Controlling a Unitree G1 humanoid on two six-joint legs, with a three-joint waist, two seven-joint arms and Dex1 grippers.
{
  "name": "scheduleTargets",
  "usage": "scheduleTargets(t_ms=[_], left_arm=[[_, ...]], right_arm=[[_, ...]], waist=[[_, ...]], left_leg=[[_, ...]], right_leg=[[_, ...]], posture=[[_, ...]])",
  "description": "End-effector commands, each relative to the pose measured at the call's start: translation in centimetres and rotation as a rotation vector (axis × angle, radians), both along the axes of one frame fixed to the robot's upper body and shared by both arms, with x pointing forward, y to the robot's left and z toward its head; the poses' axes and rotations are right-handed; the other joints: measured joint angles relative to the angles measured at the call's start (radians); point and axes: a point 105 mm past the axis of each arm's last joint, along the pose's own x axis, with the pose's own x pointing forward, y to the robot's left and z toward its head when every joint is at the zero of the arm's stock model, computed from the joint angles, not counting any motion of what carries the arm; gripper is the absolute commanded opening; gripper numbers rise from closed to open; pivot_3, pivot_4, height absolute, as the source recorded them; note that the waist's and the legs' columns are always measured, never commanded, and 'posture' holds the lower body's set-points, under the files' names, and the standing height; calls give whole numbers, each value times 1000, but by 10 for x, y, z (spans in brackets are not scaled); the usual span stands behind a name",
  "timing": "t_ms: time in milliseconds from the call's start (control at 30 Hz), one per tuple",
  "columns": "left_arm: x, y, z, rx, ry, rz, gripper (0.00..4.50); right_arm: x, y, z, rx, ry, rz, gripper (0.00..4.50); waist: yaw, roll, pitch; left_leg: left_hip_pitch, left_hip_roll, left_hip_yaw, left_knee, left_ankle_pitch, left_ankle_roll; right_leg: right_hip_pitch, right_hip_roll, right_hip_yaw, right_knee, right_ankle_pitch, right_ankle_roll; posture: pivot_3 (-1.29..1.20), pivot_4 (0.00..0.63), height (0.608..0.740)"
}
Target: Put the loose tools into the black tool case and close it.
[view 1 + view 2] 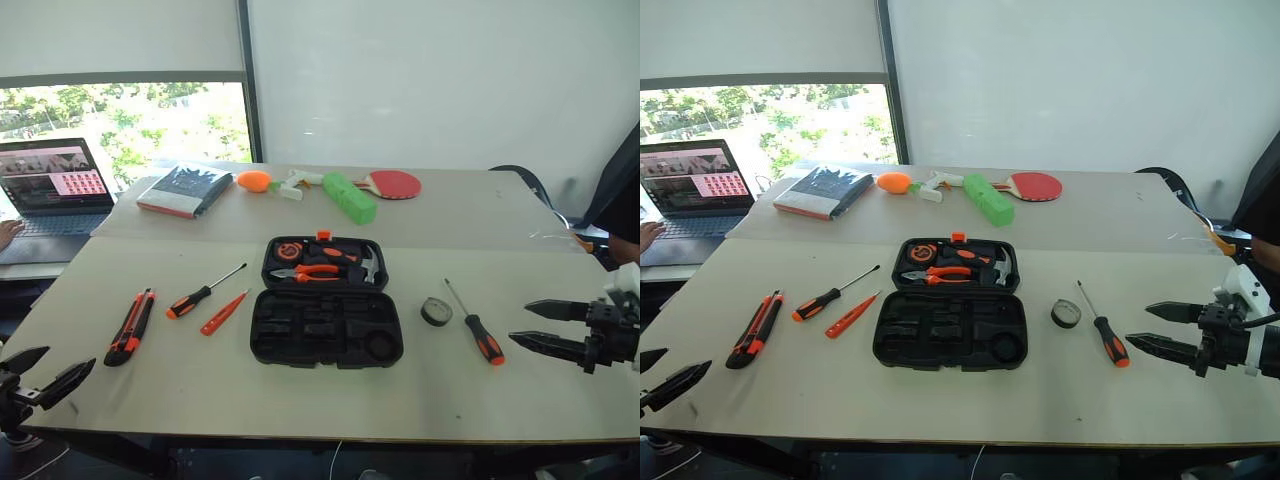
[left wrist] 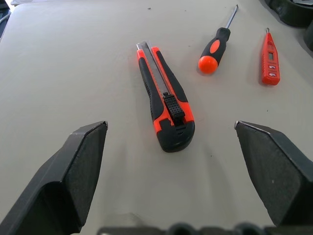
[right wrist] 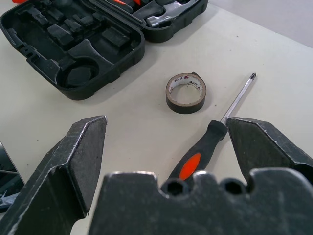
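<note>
- The black tool case lies open flat at the middle of the surface. Its far half already holds pliers and other orange-and-black tools. Its near half shows bare moulded slots, so that is where your loose pieces should go.
- The loose tools are split to either side of the case, which suits one arm per side.
- On your left lie the utility knife, a black-orange screwdriver and the small all-orange screwdriver, side by side and apart from one another.
- On your right, the small black tape roll sits between the case and a second black-orange screwdriver. The roll is just beside that screwdriver's shaft and not touching the case.
- Your left hand hangs with its fingers spread wide and holds nothing. It is lined up along the knife, with the knife's butt end between the fingers' line of sight. That makes the knife the natural first pick on that side.
- Your right hand is likewise spread wide and empty. It is aimed at the handle of the right-side screwdriver, with the tape roll just beyond.
- The dark book, green block and red paddle sit on the far surface, well apart from the case. Leave them there.
- The lid cannot close until every piece is seated in its slot, so I judge the task barely begun.
</note>
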Motion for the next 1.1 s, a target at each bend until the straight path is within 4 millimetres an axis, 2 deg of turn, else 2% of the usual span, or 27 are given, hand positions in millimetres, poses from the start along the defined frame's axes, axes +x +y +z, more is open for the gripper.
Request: scheduleTargets(t_ms=[33,133,233,333,500,600,700,900,1100], left_arm=[[8,-6,8,32,-9,-45,4487],[28,-29,13,38,-3,-144,4487],[41,-51,16,65,31,-256,4487],[55,-64,17,129,67,-337,4487],[104,-70,27,207,105,-377,4487],[126,-74,29,236,123,-403,4487],[147,-74,20,298,178,-422,4487],[177,-67,0,367,291,-402,4487],[190,-80,-12,357,340,-471,4487]], right_arm=[[-3,0,17,-27,-54,-3,4500],[-2,7,25,-53,-108,-7,4500],[0,27,38,-41,-166,32,4500],[-2,49,48,-33,-189,87,4500],[-14,101,57,-28,-206,264,4500],[-21,120,60,-19,-216,329,4500],[-27,137,62,-10,-236,381,4500],[-33,151,68,9,-291,399,4500],[-35,154,69,12,-320,384,4500]], waist=[[0,0,0],[7,0,0],[5,0,0],[1,0,0],[2,1,1],[4,1,1],[2,0,1],[12,0,1],[22,-1,1]], left_leg=[[0,0,0,0,0,0],[0,0,0,0,0,0],[0,0,0,1,0,-1],[0,0,0,0,0,-1],[0,0,-1,-1,1,-1],[-1,0,-1,-1,1,-1],[-2,-1,-1,0,0,0],[-9,-2,-3,3,-1,1],[-12,-2,-5,6,-1,2]], right_leg=[[0,0,0,0,0,0],[0,0,0,1,0,0],[0,0,0,1,0,0],[0,0,0,1,1,1],[-1,2,0,2,2,3],[-1,2,0,2,3,5],[-1,1,0,1,3,6],[-4,2,-2,2,3,7],[-5,2,-3,1,3,8]], posture=[[0,150,736],[0,150,736],[0,150,736],[0,150,736],[0,150,736],[0,150,736],[0,150,736],[0,150,736],[0,150,736]])
